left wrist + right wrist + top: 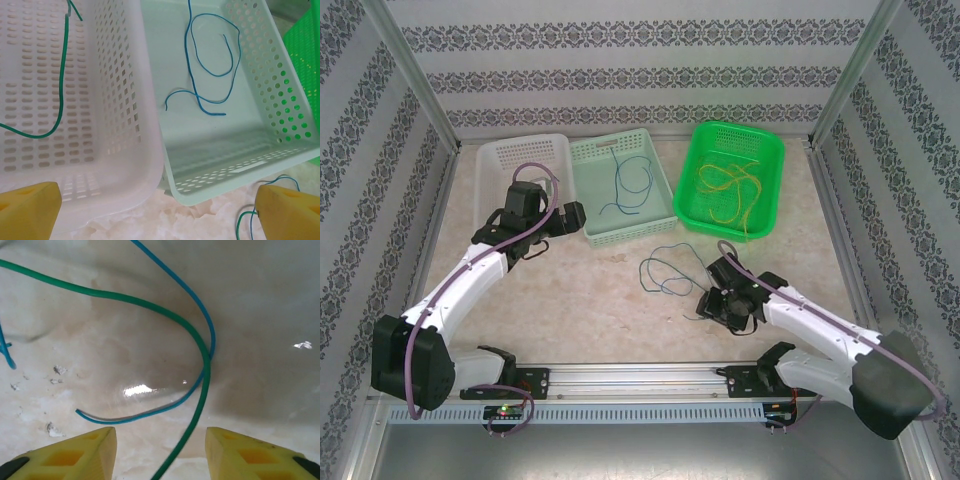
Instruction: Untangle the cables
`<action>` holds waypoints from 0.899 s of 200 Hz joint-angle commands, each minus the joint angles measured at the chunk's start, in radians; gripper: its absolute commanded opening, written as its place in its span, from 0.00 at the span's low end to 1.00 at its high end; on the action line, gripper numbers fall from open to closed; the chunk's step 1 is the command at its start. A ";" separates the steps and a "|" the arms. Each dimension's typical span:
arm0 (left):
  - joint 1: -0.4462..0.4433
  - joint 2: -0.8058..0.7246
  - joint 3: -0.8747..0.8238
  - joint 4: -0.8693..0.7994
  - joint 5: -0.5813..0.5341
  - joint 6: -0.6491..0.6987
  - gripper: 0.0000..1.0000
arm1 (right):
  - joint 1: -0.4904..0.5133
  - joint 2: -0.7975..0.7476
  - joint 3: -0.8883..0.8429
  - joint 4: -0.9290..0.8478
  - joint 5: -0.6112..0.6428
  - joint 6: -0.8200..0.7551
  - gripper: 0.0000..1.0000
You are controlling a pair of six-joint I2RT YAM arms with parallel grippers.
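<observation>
Task status: judged partly complete. Item one, yellow cables (732,188): several strands are seen lying together in the bright green basket (772,160) at the upper right of the top view, curled over one another; whether they are fully separated cannot be told. Item two, sorted blue cable (215,75): two crossing strands are seen on the floor of the mint basket (280,100), which is placed at the upper centre of the top view. Item three, sorted green cable (62,80): one strand is seen in the white basket (115,125), at the left of the left wrist view. Item four, loose tangle (666,270): thin blue and green loops are left on the bare worktop (580,300), in the centre of the top view, just below the mint basket. In the right wrist view a loose green cable (150,304) and a loose blue cable (197,300) are shown crossing and touching right of centre. Right claw (160,450): released, set low over the worktop, with the loose green cable passing between its fingers; nothing is gripped. Left claw (160,215): released and empty, hovering at the near walls of the white and mint baskets. Outstanding, as judged: the loose pair is to be parted and each strand lodged with its colour.
</observation>
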 commanded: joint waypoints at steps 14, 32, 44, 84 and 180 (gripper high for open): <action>-0.014 -0.021 -0.011 0.026 -0.028 0.007 1.00 | 0.015 0.035 0.013 0.049 0.032 0.017 0.25; -0.015 -0.026 -0.012 0.020 -0.038 0.010 1.00 | 0.025 0.019 0.036 0.031 0.064 0.007 0.08; -0.014 -0.026 -0.012 0.020 -0.040 0.010 1.00 | 0.040 -0.008 0.055 0.012 0.100 0.000 0.02; -0.014 -0.015 -0.009 0.019 -0.033 0.004 1.00 | 0.107 -0.126 0.117 -0.042 0.239 -0.005 0.00; -0.079 -0.025 -0.027 0.129 0.168 0.022 1.00 | 0.181 -0.295 0.170 0.122 0.547 -0.095 0.00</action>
